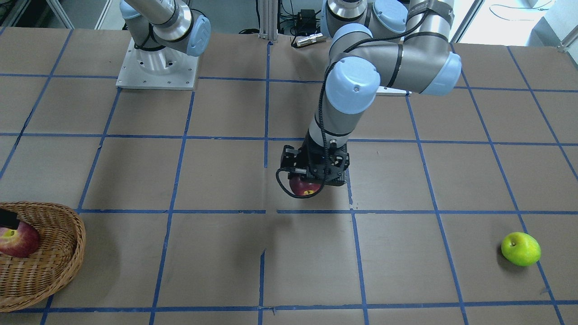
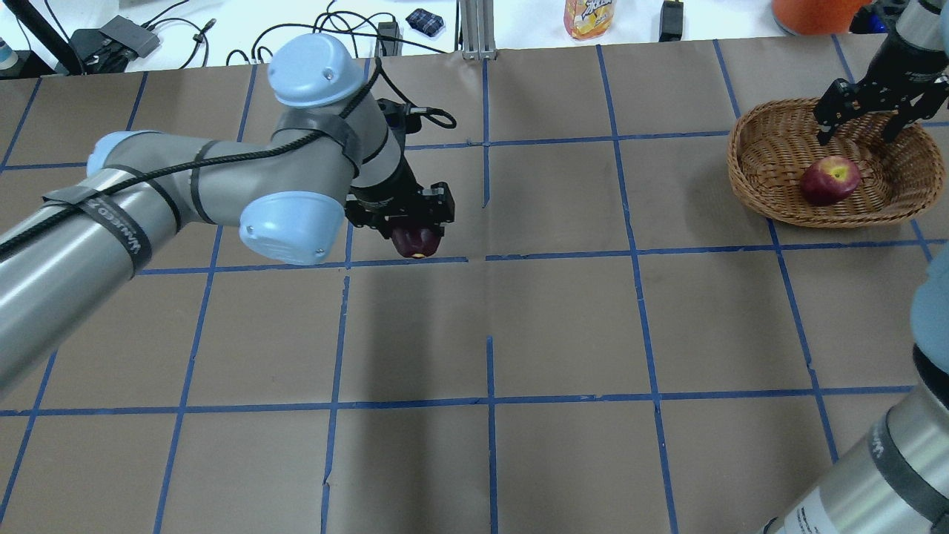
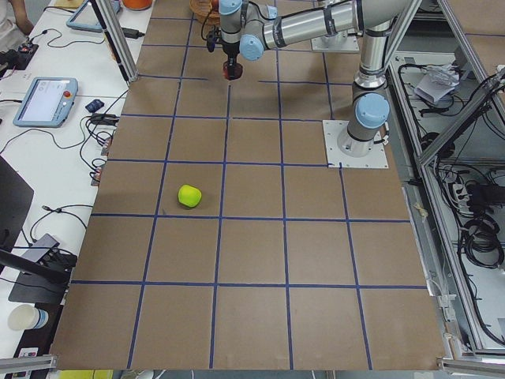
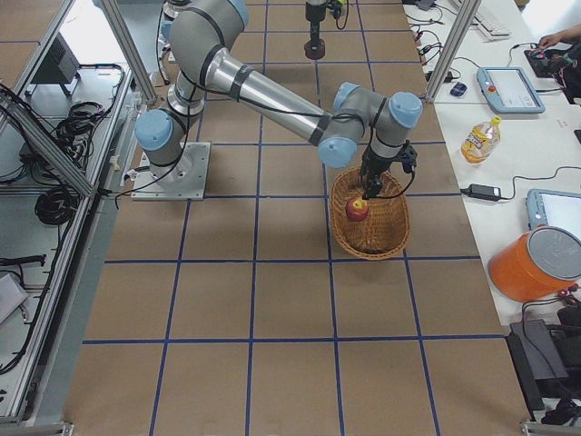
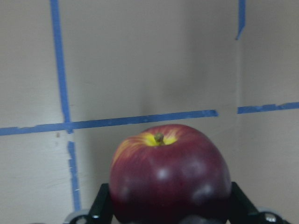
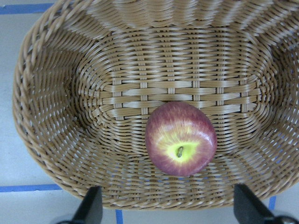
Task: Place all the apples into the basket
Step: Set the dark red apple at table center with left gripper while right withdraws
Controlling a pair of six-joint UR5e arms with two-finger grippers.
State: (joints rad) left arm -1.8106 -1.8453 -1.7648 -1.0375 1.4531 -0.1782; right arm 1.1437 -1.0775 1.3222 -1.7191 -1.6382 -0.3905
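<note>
Basket (image 2: 744, 187): near the table's (image 2: 563, 334) far right edge; holds the red apple (image 2: 830, 180), which has a yellow stem patch.
Right gripper (image 2: 856, 133): fingers spread wide above that apple.
Left gripper (image 2: 411, 231): clamped on the dark maroon apple (image 2: 414, 242), over open mid-table.
Yellow-green apple (image 1: 520, 248): robot's left side, with open table all round it.

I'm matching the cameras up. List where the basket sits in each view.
Front-facing: basket, lower left corner.
Overhead: upper right.
Exterior left: top edge, barely visible.
Exterior right: near centre.
Left wrist: not in it.
Right wrist: fills the frame.
Shared landmark: the red apple lying in it.
</note>
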